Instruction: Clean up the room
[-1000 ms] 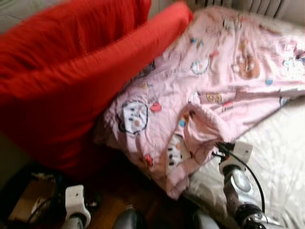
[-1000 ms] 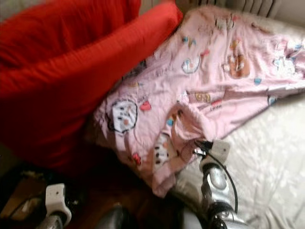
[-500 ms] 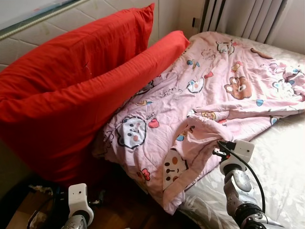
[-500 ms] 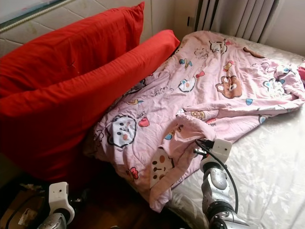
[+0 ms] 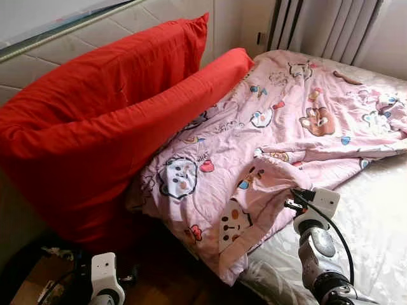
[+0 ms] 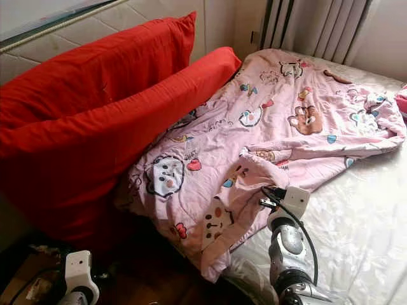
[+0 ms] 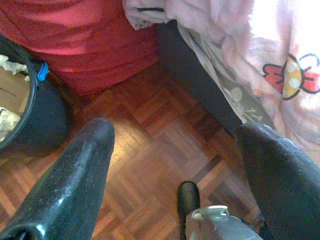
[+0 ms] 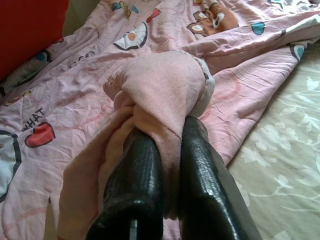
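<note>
Right claw (image 8: 167, 150) still pinches the pink blanket (image 5: 280, 121), barely moved

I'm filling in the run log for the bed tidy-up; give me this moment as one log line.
right gripper: shut on pink blanket fold | left gripper: open, idle over parquet floor | red pillows: against headboard

The right arm (image 5: 321, 254), lower right of the frame, is silver with a white boxy wrist block and a looping black cable. The left gripper (image 7: 175, 165) has thick, glossy, pebbled black fingers (image 7: 75, 180).
</note>
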Robot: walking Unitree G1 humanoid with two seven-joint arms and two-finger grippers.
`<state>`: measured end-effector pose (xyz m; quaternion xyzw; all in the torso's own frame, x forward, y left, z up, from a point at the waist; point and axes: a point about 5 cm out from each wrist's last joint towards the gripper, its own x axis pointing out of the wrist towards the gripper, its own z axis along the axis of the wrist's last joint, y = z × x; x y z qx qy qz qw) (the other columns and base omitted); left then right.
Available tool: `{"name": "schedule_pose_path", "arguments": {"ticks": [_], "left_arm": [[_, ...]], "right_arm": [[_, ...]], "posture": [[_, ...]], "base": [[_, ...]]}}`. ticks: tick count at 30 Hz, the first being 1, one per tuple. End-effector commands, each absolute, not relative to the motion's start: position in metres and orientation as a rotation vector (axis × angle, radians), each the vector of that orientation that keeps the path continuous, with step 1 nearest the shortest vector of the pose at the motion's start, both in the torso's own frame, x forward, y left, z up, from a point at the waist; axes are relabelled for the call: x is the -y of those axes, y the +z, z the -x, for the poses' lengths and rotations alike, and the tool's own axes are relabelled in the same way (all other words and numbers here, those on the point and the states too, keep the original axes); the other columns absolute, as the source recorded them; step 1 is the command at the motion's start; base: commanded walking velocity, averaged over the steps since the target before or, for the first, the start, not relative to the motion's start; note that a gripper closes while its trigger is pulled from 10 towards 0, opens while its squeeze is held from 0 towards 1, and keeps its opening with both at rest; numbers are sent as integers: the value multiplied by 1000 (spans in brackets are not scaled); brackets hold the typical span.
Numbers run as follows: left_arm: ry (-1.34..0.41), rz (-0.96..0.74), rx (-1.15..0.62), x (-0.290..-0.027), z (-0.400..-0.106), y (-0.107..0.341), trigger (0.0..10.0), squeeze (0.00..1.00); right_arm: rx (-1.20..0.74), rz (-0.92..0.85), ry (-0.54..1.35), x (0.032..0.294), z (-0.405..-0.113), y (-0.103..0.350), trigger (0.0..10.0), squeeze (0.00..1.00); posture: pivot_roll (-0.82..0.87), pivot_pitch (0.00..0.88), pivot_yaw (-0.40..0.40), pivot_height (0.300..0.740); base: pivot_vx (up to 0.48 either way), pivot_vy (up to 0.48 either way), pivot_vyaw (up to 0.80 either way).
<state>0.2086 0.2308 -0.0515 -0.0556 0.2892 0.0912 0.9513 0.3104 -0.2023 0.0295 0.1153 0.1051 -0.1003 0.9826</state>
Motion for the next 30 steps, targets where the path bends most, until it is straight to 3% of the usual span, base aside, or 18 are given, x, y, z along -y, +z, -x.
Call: {"name": "schedule_pose_path", "arguments": {"ticks": [1,30], "left_arm": [[178,106,-636,-231,-201,-57,10000,0],[177,109,-679,-233,-193,-63,10000,0]], "right_arm": [[-218,-234,-204,200,-309,28,10000,0],[-219,-227,-201,198,-308,26,10000,0]], "posture": [[8,83,32,740],[6,85,38,740]], "base": [[0,0,0],[0,0,0]]}}
